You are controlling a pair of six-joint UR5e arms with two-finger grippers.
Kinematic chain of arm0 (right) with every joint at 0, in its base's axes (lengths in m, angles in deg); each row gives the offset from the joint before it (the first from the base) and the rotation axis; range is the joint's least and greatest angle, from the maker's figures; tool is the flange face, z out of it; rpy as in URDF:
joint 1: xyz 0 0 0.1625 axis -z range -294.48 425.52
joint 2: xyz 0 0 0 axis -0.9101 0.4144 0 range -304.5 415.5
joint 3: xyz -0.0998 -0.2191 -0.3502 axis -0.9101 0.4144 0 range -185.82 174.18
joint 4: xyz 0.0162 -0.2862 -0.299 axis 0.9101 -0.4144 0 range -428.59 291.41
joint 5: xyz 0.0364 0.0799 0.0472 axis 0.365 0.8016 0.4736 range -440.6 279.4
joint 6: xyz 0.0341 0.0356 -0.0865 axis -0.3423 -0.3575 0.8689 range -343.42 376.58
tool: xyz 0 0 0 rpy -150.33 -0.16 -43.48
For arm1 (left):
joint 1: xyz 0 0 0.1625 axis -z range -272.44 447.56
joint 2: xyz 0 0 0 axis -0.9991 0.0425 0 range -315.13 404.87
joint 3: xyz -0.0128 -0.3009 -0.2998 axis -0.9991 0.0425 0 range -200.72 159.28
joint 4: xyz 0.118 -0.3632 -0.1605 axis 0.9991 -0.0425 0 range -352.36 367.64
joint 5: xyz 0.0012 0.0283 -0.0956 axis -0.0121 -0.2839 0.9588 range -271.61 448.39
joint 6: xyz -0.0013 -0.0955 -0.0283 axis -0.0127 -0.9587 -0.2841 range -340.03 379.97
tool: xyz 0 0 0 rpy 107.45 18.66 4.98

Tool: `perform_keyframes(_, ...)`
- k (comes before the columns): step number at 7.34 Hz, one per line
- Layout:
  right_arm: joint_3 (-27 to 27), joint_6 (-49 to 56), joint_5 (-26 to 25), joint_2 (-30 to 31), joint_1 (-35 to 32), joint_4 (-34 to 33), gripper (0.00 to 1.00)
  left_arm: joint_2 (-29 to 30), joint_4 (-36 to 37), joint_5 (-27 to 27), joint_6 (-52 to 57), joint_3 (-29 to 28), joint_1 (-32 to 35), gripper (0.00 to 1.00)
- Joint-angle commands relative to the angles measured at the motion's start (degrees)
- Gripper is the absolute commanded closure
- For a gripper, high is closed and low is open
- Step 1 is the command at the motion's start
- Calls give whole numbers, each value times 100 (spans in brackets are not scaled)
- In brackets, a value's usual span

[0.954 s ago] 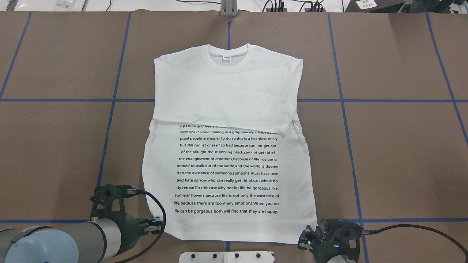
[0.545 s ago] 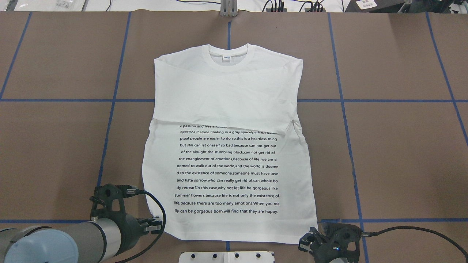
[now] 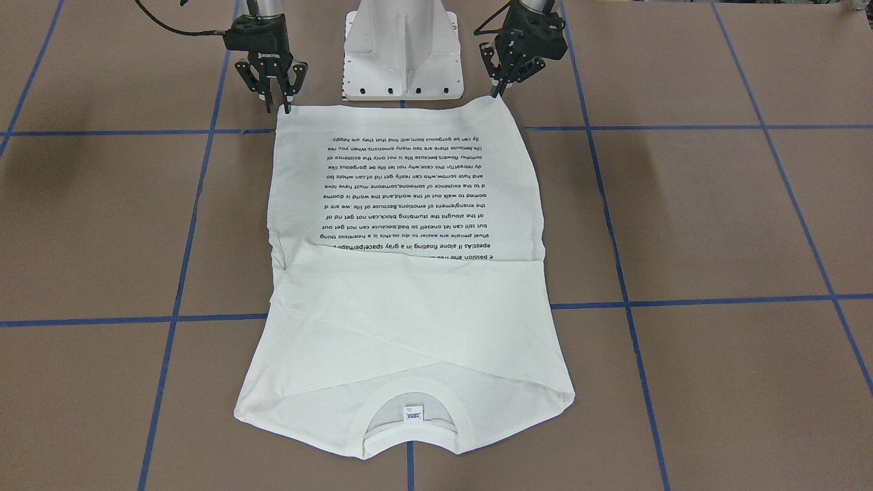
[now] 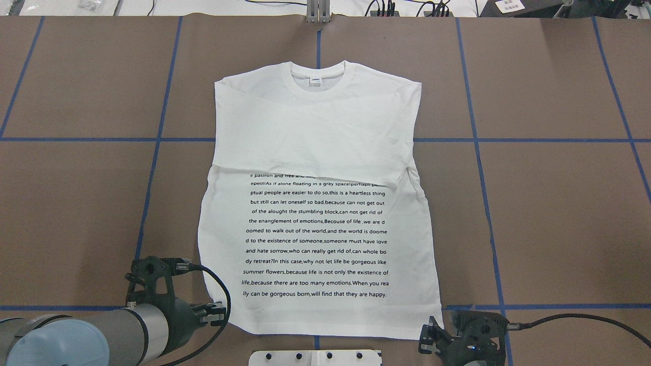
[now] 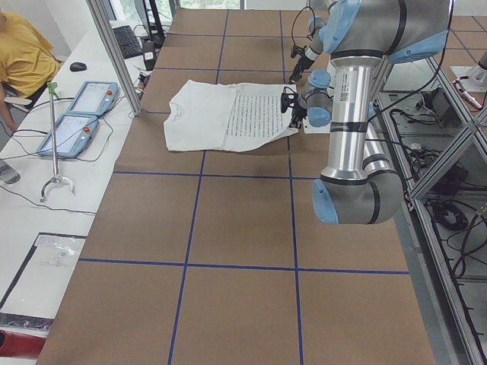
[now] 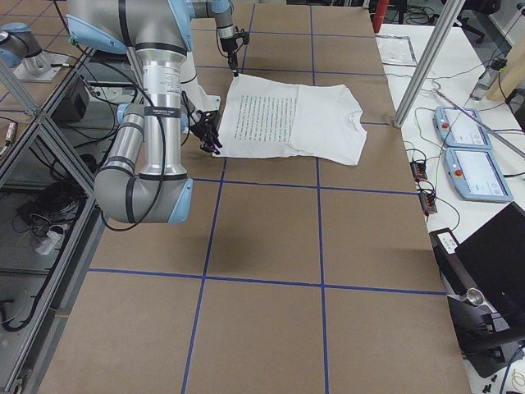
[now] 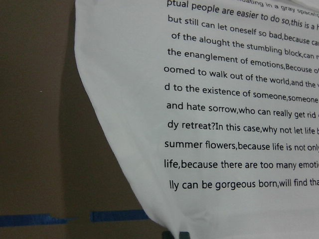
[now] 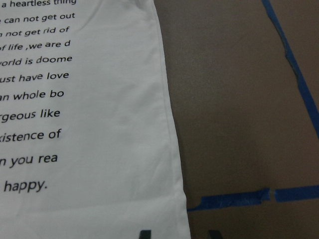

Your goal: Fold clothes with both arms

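Overhead exterior shows the white shirt (image 4: 315, 127) flat on the brown table (image 4: 559, 213), stretching away ahead of both grippers, collar farthest from them. The left gripper (image 4: 218, 313) is pressed together, pinching the hem corner at its tips. The right gripper (image 4: 430, 329) is spread, its fingers straddling the other hem corner.

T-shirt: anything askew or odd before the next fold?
Minor only: the T-shirt lies flat, but the folded-in sleeve edge runs slanted across the top text lines, with a small pucker at the robot's right side.

One T-shirt (image 4: 315, 127), two arms (image 4: 127, 330) — left gripper (image 3: 494, 94), right gripper (image 3: 278, 106) — one pedestal (image 3: 402, 48), one person (image 5: 19, 57).
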Motion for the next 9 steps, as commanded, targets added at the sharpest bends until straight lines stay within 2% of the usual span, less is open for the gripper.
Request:
perform_keyframes(1,143,-19,-11,-86,29,-23,22,5,0,0,0,3,0,100)
perform_keyframes(4,345,-28,-29,-323,37,-23,30,5,-9,0,9,3,9,100)
perform_keyframes(6,354,-28,-38,-315,29,-23,41,5,-9,0,9,20,0,100)
perform_keyframes(7,363,-54,-47,-315,29,-23,51,5,-9,0,9,20,0,100)
perform_keyframes(8,380,-141,-47,-324,37,-23,66,5,-9,0,9,20,9,100)
perform_keyframes(9,372,-168,-47,-324,37,-23,89,5,-9,0,9,20,9,100)
